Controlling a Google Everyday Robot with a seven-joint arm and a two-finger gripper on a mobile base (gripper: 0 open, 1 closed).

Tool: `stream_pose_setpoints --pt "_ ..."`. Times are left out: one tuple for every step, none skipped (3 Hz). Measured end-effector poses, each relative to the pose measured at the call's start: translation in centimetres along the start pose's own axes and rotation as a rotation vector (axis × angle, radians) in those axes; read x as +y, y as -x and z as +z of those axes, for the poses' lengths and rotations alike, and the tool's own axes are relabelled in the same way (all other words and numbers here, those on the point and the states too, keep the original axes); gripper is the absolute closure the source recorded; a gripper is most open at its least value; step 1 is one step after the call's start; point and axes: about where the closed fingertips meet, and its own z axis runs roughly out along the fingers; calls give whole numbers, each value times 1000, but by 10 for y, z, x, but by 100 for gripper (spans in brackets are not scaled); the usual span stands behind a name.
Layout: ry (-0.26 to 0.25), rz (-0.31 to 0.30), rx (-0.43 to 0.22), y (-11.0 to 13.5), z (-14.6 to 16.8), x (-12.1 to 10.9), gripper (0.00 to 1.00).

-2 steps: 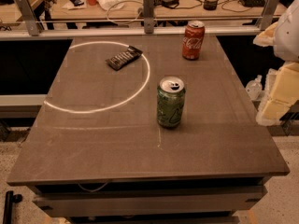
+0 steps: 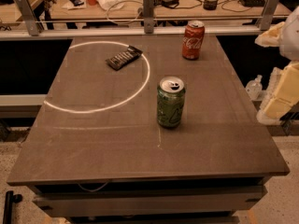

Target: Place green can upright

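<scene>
Green can (image 2: 170,102) observed standing upright on the dark table (image 2: 93,148), silver top and pull tab facing up, pale markings visible on its side. Position: slightly right of the tabletop's centre, just outside the right-hand arc of a white ring (image 2: 88,111) marked on the surface; whether its base touches the line cannot be told. A red cola can (image 2: 193,40) stands upright near the far edge of the table, well apart from the green can and behind it. A dark snack bar wrapper (image 2: 124,57) lies flat inside the ring, toward its far side. The gripper (image 2: 279,97) appears as cream-coloured parts at the right edge of the view, beyond the table's right side, well apart from the green can and touching nothing on the table; it is fully open. Behind the table runs a metal rail (image 2: 148,6) with upright posts, and beyond it a cluttered desk (image 2: 187,8) with cables.
</scene>
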Motion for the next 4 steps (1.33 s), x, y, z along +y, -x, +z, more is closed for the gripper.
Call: stream_pose_setpoints --pt "-23 49 -193 -35 16 -23 0" --pt "-21 36 -438 -59 42 -32 0" --pt "37 -44 -726 -46 48 -15 0" --pt "86 -88 -969 -25 35 -1 0"
